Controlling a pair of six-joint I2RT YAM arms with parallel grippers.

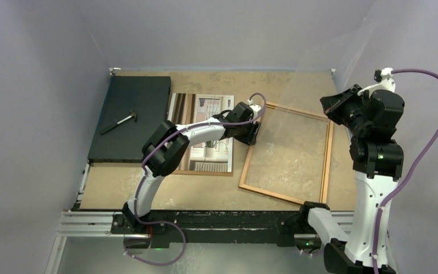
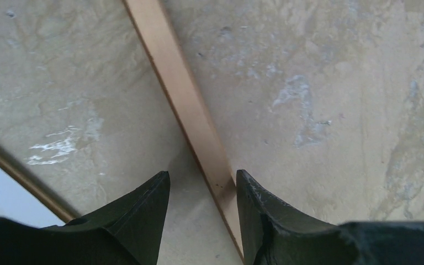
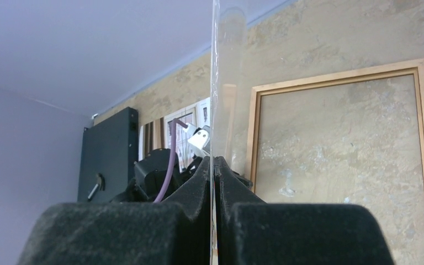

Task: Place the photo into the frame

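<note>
1. The frame (image 1: 328, 160) lies flat on the counter (image 1: 217, 80), its opening bare, ready for filling, I judge.
2. My left gripper (image 2: 201, 176): jaws partly apart astride the frame's left rail, gripping nothing.
3. The photo (image 1: 199, 105) lies flat just left of the frame, under my left arm.
4. My right gripper (image 3: 214, 160) is clamped on the glass pane (image 3: 226, 55), upright and lifted, likely to clear the opening.
5. Far left: dark mat (image 1: 142, 97), small tool (image 1: 120, 121) on it.
6. Count: one of each; two grippers.
</note>
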